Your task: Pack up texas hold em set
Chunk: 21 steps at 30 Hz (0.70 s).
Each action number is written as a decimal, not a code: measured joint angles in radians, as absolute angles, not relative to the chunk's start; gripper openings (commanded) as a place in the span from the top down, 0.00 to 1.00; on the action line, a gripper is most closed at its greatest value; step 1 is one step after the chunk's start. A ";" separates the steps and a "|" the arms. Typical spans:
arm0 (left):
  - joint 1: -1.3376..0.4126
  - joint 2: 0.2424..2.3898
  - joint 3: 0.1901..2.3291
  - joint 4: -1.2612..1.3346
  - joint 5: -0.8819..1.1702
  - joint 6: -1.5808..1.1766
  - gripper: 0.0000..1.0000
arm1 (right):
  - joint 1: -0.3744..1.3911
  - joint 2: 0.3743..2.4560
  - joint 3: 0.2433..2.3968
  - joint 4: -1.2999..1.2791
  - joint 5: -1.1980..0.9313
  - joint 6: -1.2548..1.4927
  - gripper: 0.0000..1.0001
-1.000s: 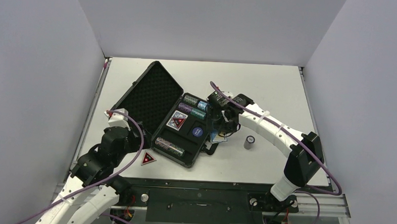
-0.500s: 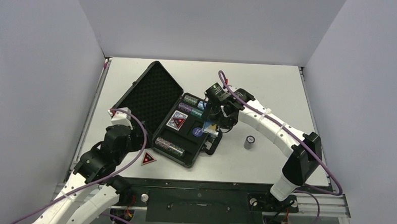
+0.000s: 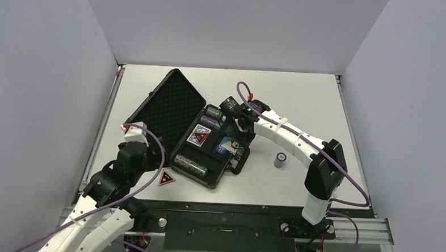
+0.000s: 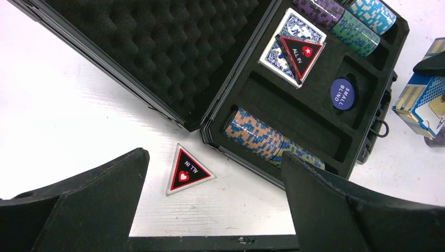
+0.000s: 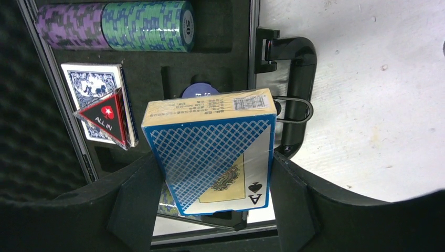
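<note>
The black briefcase (image 3: 221,168) lies open, its foam-lined lid (image 3: 167,106) tilted up to the left. Inside are chip rolls (image 3: 189,166) (image 5: 147,26), a blue card deck (image 4: 288,50) with a red-black triangle (image 4: 299,50) on it, and a round blue button (image 4: 343,93). A second red-black triangle (image 3: 166,178) (image 4: 187,169) lies on the table by the case's near corner. My left gripper (image 4: 212,210) is open and empty just short of it. My right gripper (image 5: 210,205) is shut on a blue card deck (image 5: 212,152) (image 3: 230,144), held over the case's right side above the button.
A small grey cylinder (image 3: 280,160) stands on the table right of the case. The case handle (image 5: 294,89) sticks out on the right. White walls enclose the table on three sides.
My right gripper has carried the card deck left, from beside the case's right edge to over its interior. The left arm has barely moved.
</note>
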<state>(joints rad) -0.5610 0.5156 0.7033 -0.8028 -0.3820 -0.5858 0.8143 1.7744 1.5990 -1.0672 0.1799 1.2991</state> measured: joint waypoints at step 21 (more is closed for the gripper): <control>-0.561 0.513 0.703 -0.803 -0.382 -0.586 0.04 | 0.841 1.919 1.630 -0.992 0.196 1.408 1.00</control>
